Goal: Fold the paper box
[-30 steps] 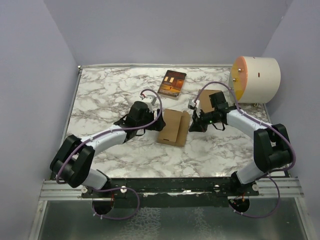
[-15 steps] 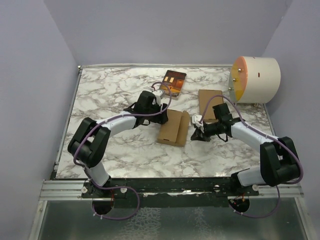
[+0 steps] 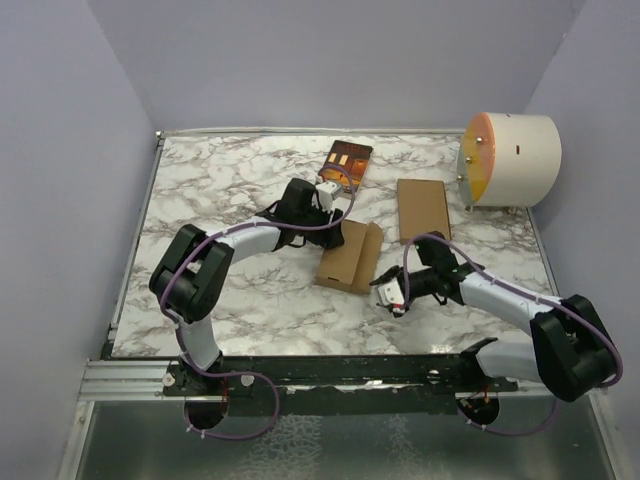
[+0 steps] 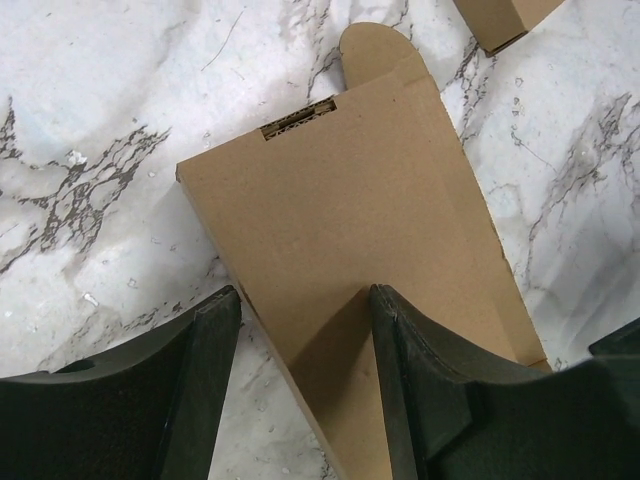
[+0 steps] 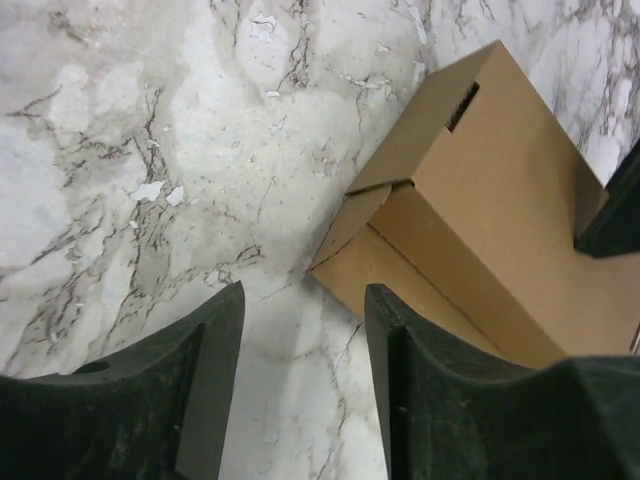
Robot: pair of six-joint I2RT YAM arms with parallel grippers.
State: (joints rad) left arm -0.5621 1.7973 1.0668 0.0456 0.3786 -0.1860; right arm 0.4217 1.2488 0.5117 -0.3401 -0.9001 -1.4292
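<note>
Midway through the fold, the small plain brown cardboard paper box lay at the middle of the white marbled bench, an end flap ajar and a rounded tab sticking out. The left gripper hovered at its far end and the right gripper off its near corner, both jaws spread wide and holding nothing. Closing the ends looked the step in hand; next, one finger would likely press the loose flap in while the other arm steadied the carton.

the left gripper has shifted and turned a little at the paper box's far end; the right gripper has pulled back to its near corner, uncovering the bigger carton.
</note>
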